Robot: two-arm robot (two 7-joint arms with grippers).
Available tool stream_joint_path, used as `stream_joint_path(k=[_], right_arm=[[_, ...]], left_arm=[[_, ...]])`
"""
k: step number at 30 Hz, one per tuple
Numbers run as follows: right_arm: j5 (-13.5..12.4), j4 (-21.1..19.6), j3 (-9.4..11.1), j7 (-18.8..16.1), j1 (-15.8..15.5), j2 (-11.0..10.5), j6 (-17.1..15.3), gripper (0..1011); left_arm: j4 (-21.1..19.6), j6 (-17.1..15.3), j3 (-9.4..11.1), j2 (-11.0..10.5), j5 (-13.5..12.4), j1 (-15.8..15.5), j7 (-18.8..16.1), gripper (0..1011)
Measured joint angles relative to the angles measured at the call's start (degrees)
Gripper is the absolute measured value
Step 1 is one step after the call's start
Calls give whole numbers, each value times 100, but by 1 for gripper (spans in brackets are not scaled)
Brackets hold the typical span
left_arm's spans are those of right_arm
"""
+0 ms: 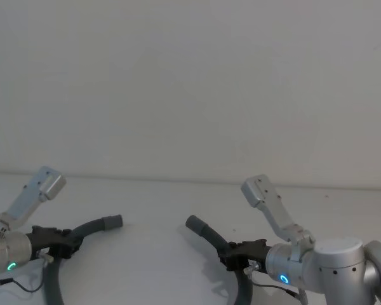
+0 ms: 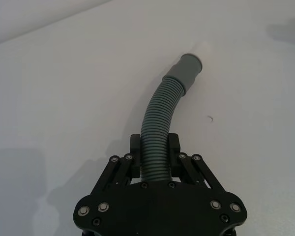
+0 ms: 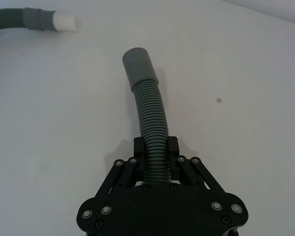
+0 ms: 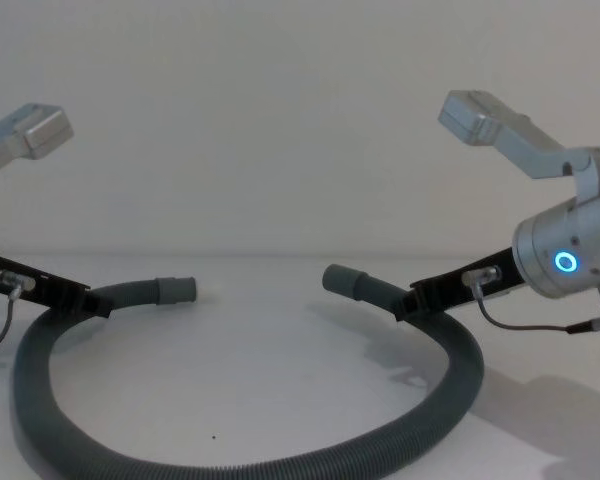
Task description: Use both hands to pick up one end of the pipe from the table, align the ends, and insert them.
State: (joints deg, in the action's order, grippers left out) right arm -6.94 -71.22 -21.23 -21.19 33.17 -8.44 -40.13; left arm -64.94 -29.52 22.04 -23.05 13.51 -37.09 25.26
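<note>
The grey corrugated pipe (image 4: 250,465) loops across the white table (image 4: 265,370) toward me. My left gripper (image 1: 66,240) is shut on the pipe a short way behind its left end (image 1: 111,222). That same grip shows in the left wrist view, my left gripper (image 2: 154,142) behind the grey cuff (image 2: 186,70). My right gripper (image 1: 227,257) is shut on the pipe behind the plain hollow end (image 1: 195,223), which is raised a little off the table. In the right wrist view, past my right gripper (image 3: 156,145), the other end's white tip (image 3: 66,22) points across. The two ends (image 4: 175,290) (image 4: 345,280) face each other with a gap between them.
A pale wall (image 1: 190,82) rises behind the table's far edge. A thin black cable (image 4: 525,325) hangs under the right wrist, and another (image 1: 22,287) under the left wrist. The pipe's loop lies near the table's front.
</note>
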Motion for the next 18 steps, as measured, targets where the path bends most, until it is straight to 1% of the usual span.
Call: stream_joint_path(k=[12,15,16,18], right_arm=[[-134,-63,-115,-479,-6,-224,316,241],[-174,-56,-178,-698,20,-313,414,242],[-174,-56,-178,-698,20,-313,414,242],[-197,-40,-223,-815,38,-361,468,242]], left_arm=[[-5,314,134,-133,-29,-53,349,290],[2,418,162,-169,-17,-63,471,290],[6,444,170,-180,-11,-65,500,290],[15,513,188,-203,7,-72,583,290]])
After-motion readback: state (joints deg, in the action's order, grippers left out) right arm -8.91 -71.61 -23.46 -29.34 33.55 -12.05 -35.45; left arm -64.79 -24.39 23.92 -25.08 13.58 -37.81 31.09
